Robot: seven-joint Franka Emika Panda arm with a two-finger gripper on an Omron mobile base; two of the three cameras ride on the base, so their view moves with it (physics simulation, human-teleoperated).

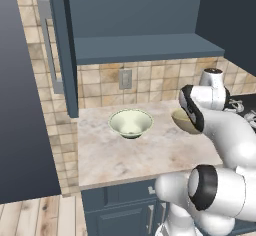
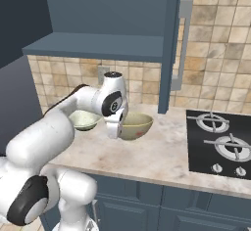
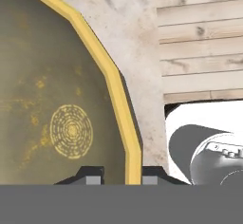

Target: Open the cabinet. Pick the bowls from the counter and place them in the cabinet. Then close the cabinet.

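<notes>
1. the wall cabinet [image 1: 145, 47] stands open, both doors swung out; its inner shelf [image 2: 98, 46] is bare and blue-grey.
2. the left door [image 1: 62, 45] juts toward the camera in the left base view, its silver bar handle [image 1: 49, 50] on the outer face; the right door [image 2: 171, 44] shows edge-on in the right base view.
3. the counter [image 1: 150, 155] is a beige-pink marbled slab under the cabinet, with a tiled wall behind it and a wall socket [image 1: 125, 79] above it.
4. the cream-green bowl [image 1: 131, 123] sits upright on the counter, roughly under the cabinet's left half and well apart from the arm's hand in the left base view.
5. the mustard bowl [image 2: 135, 126] is to the right of the cream one, nearer the stove [image 2: 220, 144]; whether it rests on the counter or is just off it i cannot tell.
6. the gripper [image 3: 122, 176] is at the mustard bowl's rim: in the hand view one dark fingertip [image 3: 92, 175] sits inside the bowl and the other outside, with the yellow rim passing between them.
7. the jaws are drawn close together, pinching that rim.
8. in the right base view the hand points down at the near-left edge of the mustard bowl, partly covering the cream bowl behind it.
9. blue base drawers [image 1: 125, 210] run below the counter.
</notes>
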